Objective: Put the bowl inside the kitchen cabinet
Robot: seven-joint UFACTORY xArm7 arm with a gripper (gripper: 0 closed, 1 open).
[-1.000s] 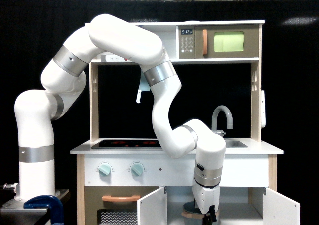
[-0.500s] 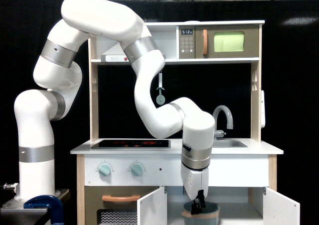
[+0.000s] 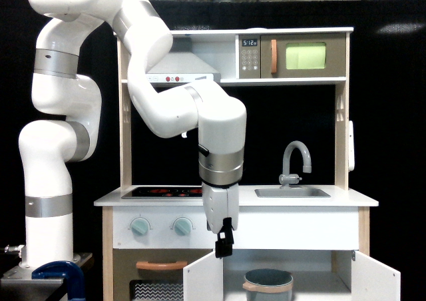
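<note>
Exterior view: gripper [image 3: 224, 246] hung empty, jaw gap unreadable. Bowl [image 3: 267, 287] sat below and right of jaws in kitchen cabinet [image 3: 313, 274], base cropped.

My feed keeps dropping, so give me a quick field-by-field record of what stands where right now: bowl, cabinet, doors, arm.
bowl: bowl upright inside the kitchen cabinet, nothing gripping it
doors: both cabinet doors swung open
gripper: gripper above the cabinet opening, toward the exterior view's left of the bowl, holding nothing; whether its jaws are open or shut cannot be told
sink: sink on the counter holds nothing visible
</note>
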